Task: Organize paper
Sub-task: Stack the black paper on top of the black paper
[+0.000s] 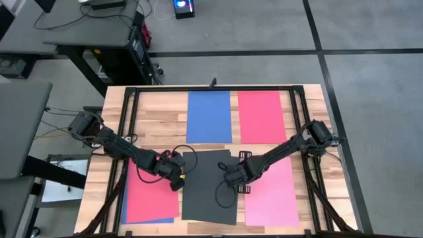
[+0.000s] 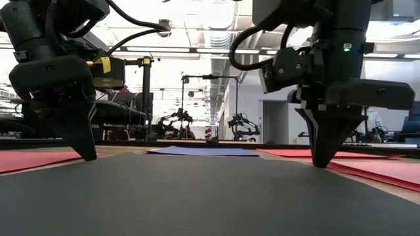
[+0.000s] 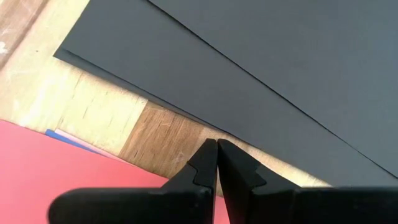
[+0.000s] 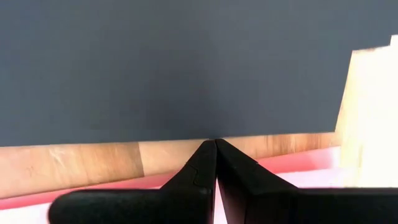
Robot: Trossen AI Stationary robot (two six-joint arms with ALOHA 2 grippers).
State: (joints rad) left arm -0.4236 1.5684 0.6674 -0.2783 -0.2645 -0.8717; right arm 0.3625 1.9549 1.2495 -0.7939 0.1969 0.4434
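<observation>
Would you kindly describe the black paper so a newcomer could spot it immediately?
On the wooden table, look at the near edge's middle, between the two grippers. The black paper lies there, slightly askew, flanked by a red sheet and a pink sheet; it is the only dark one.

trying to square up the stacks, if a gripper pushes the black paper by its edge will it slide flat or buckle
The black paper lies thin and flat on the wooden table, so it is probably floppy and may buckle if pushed edge-on. In the left wrist view two black sheets lie slightly offset, so the top one would likely slide over the lower. Pressing down with shut fingers, as the left gripper and right gripper sit now, seems safer.
</observation>
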